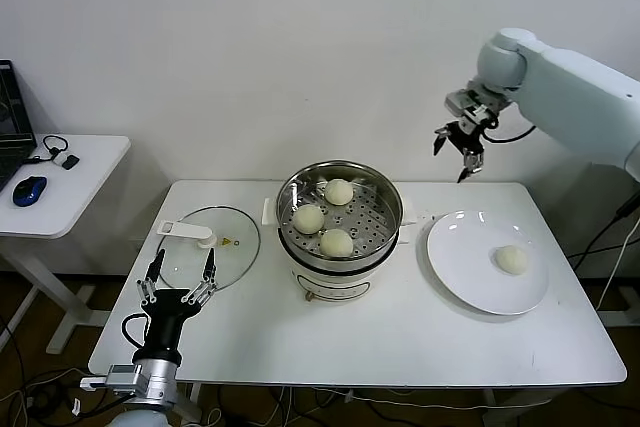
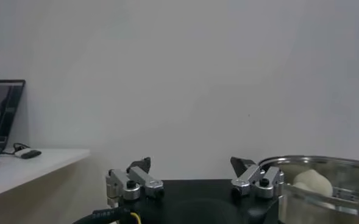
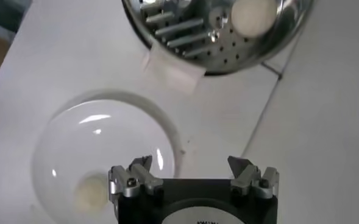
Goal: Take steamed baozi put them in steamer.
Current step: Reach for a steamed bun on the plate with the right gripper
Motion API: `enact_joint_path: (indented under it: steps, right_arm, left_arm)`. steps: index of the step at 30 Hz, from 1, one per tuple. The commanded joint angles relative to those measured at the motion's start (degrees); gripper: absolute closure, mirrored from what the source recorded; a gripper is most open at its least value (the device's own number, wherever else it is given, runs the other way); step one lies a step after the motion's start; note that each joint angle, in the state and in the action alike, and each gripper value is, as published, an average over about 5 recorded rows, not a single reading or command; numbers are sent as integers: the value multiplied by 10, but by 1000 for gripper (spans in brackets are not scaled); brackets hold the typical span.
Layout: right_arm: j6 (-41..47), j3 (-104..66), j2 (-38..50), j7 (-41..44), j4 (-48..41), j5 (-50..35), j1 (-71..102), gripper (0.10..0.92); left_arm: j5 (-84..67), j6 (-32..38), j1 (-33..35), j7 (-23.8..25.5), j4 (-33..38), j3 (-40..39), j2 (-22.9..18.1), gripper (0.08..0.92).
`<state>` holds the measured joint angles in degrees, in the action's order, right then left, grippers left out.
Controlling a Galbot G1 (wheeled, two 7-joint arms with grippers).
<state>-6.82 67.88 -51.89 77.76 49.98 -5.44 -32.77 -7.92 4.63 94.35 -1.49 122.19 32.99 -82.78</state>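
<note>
One baozi (image 1: 511,259) left on the plate (image 1: 460,257) beside the steamer (image 1: 340,237); your right gripper (image 1: 458,152), fingers wide and empty, could squash it descending.

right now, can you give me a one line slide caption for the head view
Three baozi sit in the steamer, one waits on the white plate, and the open right claw hovers above the table's far edge.

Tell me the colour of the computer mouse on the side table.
Blue; the mouse shows best in the head view.
</note>
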Motion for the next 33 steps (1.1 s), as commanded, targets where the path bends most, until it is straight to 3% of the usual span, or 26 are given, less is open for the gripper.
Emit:
enact_joint_path:
  steps: [1,14,33]
  right_arm:
    - [62,-56,90,4,-32,23,89,203]
    - [-8,-175,126,-8,-48,195,221,203]
    - [-53,-369,54,-41,-166,297,332,203]
  left_arm:
    - [1,0,1,0,2,0,0,177]
    - [5,1,5,0,3,-2,-3,177]
    - [11,0,9,0,1,-4,-4,177]
